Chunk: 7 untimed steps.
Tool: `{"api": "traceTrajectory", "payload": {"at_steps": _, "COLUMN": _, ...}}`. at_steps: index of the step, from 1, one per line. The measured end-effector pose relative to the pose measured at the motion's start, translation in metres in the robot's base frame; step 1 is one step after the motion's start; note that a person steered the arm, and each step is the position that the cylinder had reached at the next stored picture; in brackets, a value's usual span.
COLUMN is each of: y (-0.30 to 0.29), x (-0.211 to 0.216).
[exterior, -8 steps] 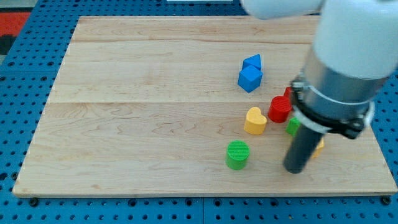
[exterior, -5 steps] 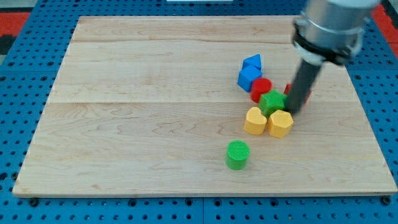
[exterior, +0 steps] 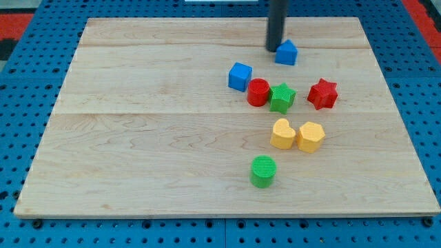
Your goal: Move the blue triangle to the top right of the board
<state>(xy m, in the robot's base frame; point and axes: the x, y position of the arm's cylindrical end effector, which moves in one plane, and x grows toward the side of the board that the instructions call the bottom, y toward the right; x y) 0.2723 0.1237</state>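
The blue triangle (exterior: 286,52) lies near the view's top, right of centre, on the wooden board (exterior: 151,138). My tip (exterior: 275,49) stands just to its left, touching or nearly touching it. A blue cube (exterior: 240,76) lies below and to the left of the tip.
A red cylinder (exterior: 259,91), a green star (exterior: 281,98) and a red star (exterior: 322,94) lie in a row below the triangle. A yellow heart (exterior: 282,133) and a yellow hexagon (exterior: 310,136) sit side by side lower down. A green cylinder (exterior: 262,171) stands near the view's bottom.
My tip moved from the lower right up through the cluster to the top. The blue triangle shifted up, the blue cube left, and the red and green blocks were pushed about.
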Motion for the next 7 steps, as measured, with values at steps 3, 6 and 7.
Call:
{"api": "traceTrajectory", "payload": {"at_steps": 3, "y": -0.027, "x": 0.035}}
{"api": "traceTrajectory", "payload": {"at_steps": 6, "y": 0.020, "x": 0.008}}
{"api": "traceTrajectory", "payload": {"at_steps": 7, "y": 0.020, "x": 0.030}}
